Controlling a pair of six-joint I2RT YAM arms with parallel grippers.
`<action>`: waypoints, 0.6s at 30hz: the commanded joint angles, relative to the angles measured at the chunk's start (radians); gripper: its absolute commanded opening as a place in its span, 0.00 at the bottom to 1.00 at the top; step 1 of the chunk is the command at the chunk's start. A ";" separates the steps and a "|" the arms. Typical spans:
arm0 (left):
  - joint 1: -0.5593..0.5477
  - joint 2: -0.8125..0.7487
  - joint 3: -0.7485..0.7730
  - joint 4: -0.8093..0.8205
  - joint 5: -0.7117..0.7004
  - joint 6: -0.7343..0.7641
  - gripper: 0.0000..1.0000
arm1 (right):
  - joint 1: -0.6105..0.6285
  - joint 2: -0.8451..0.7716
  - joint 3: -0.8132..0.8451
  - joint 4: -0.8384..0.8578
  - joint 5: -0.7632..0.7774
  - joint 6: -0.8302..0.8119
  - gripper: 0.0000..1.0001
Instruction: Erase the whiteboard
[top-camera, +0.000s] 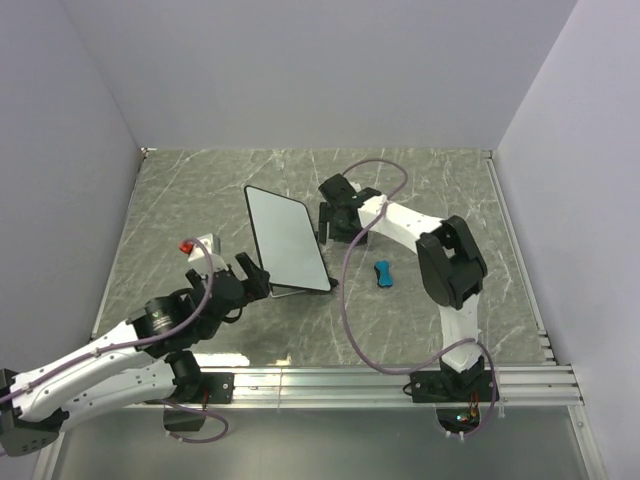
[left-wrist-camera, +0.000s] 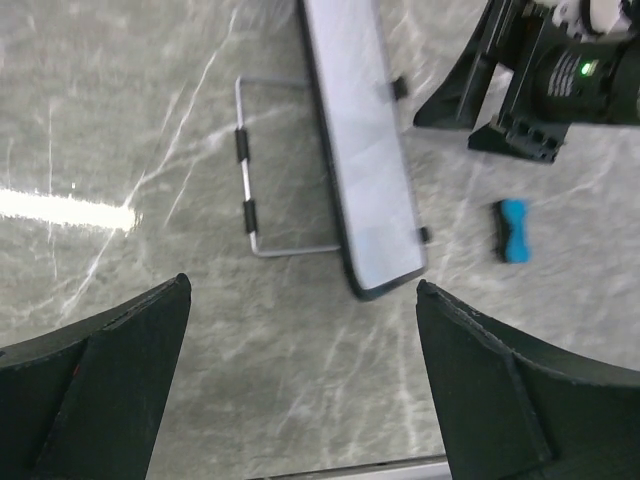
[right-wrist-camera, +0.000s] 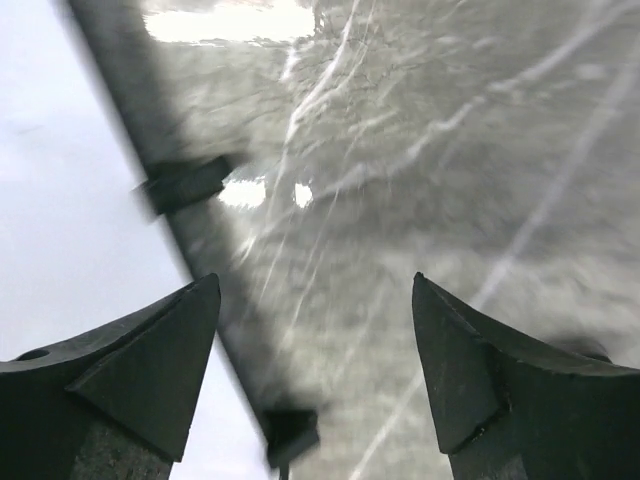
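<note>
Seemingly the whiteboard (top-camera: 288, 238) is propped on its stand (left-wrist-camera: 250, 200) mid table (top-camera: 180, 190) with no marks seen, so the eraser (top-camera: 383, 272) is set down beside it and the left gripper (left-wrist-camera: 300, 290) and right gripper (right-wrist-camera: 315, 285) are held spread, empty.

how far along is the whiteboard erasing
Done, it seems: the whiteboard shows blank white, no marks visible. In hand: nothing; the left gripper and right gripper stand open and empty, the blue eraser lying on the table beside the board. Left: probably only backing away.
</note>
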 joint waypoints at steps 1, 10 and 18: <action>-0.006 -0.014 0.122 -0.059 -0.052 0.037 0.99 | 0.000 -0.179 0.006 -0.036 0.055 -0.011 0.84; -0.004 0.042 0.317 -0.133 -0.076 0.097 0.99 | 0.007 -0.600 -0.262 0.011 -0.148 0.026 0.92; 0.001 0.168 0.482 -0.131 -0.030 0.180 1.00 | 0.089 -0.980 -0.460 0.155 -0.384 0.043 0.94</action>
